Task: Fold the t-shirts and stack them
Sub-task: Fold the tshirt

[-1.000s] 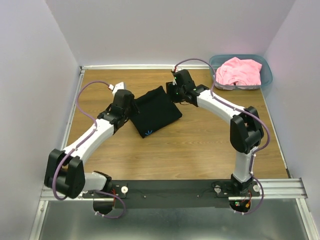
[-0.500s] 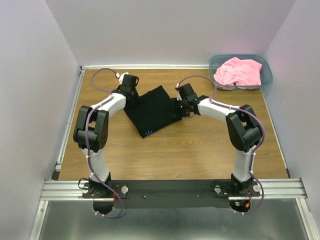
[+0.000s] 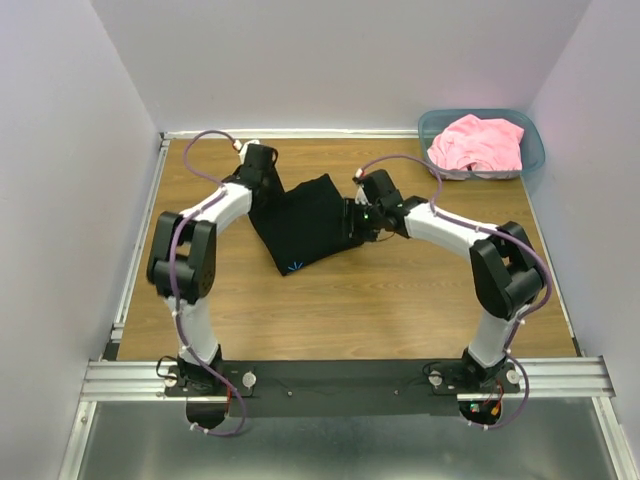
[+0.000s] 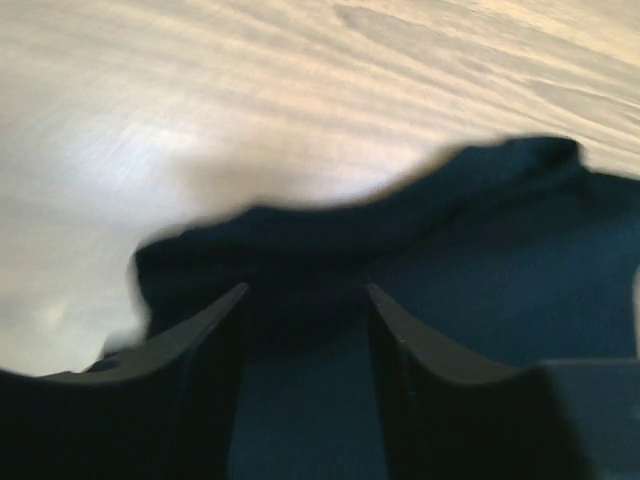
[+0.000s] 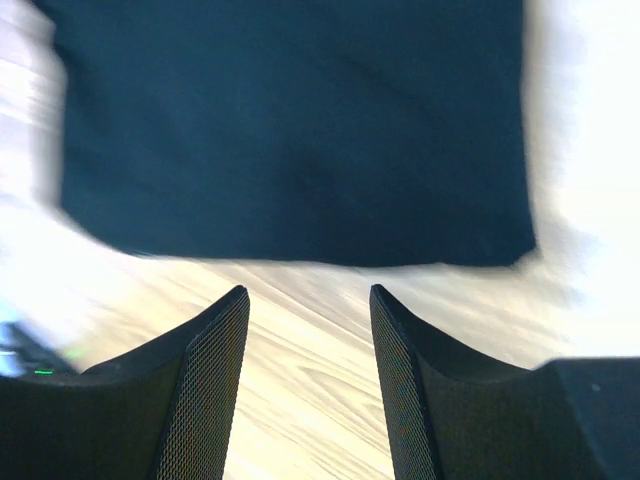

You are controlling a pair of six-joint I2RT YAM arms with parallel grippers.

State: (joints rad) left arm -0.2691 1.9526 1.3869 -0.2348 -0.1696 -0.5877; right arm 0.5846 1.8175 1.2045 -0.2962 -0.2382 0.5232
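Top external, folded black t-shirt (image 3: pixel 305 220), pink t-shirt (image 3: pixel 480 143) heaped in bin (image 3: pixel 538 145)

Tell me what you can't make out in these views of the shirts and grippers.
Pink t-shirt: top view, crumpled in the teal bin, its underside hidden by its own folds.
Black t-shirt: top view, lower layers hidden under its top layer.
Left gripper: left wrist view, dark fingers against dark cloth; contact unclear.
Right gripper: right wrist view, blur smears the shirt's edge.
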